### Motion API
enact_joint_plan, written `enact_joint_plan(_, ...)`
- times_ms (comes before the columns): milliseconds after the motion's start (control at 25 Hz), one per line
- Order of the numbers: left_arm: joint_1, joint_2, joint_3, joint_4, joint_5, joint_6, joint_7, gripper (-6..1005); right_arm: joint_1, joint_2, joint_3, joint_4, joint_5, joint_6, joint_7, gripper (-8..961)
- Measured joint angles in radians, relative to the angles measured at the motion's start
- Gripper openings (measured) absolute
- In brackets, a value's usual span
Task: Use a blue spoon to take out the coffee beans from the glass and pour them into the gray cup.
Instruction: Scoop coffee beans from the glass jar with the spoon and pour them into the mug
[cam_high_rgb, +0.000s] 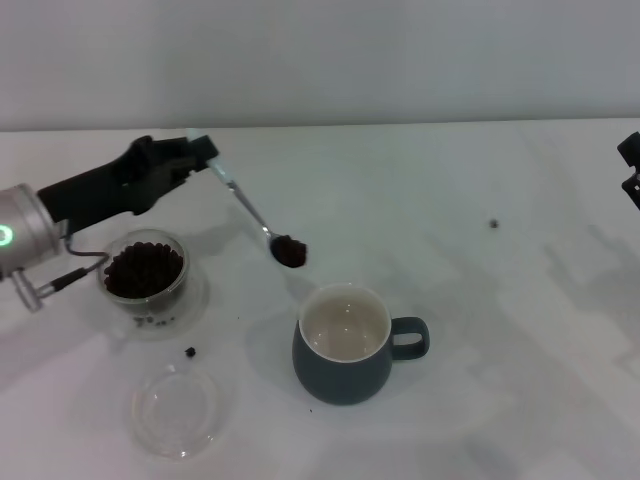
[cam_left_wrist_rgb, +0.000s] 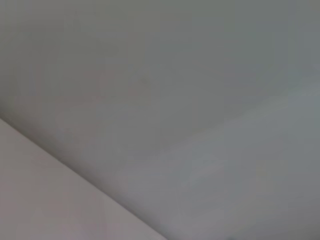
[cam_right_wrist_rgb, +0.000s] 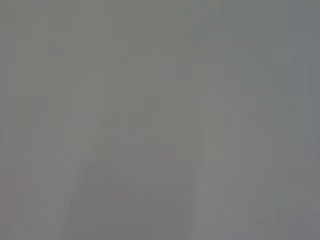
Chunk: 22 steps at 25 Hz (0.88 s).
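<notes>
Gripping the blue spoon (cam_high_rgb: 238, 198) by its handle, left hand (cam_high_rgb: 200, 152) is clamped shut on it; spoon bowl, w/ coffee beans (cam_high_rgb: 290, 251), hangs above counter (cam_high_rgb: 480, 300) btwn glass (cam_high_rgb: 143, 272) (bean-filled) & gray cup (cam_high_rgb: 345, 357) (no beans visible). Flat dish (cam_high_rgb: 178, 409) near cup. Right hand (cam_high_rgb: 631, 172) at far edge, open.

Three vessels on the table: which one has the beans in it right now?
The glass, the small clear cup beside the left arm, holds the heap of coffee beans. The gray cup shows a bare pale inside, and the flat clear dish is empty.
</notes>
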Motion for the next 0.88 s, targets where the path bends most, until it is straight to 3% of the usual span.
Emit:
enact_joint_plan(240, -0.020, -0.018, 0.039, 0.006, 0.000, 0.001, 0.035, 121, -0.003, 0.000, 0.000, 0.006, 0.000, 0.002, 0.000, 726)
enact_joint_plan(880, -0.061, -0.035, 0.084, 0.024, 0.073, 0.024, 0.225, 122, -0.011, -0.002, -0.011, 0.014, 0.000, 0.014, 0.000, 726)
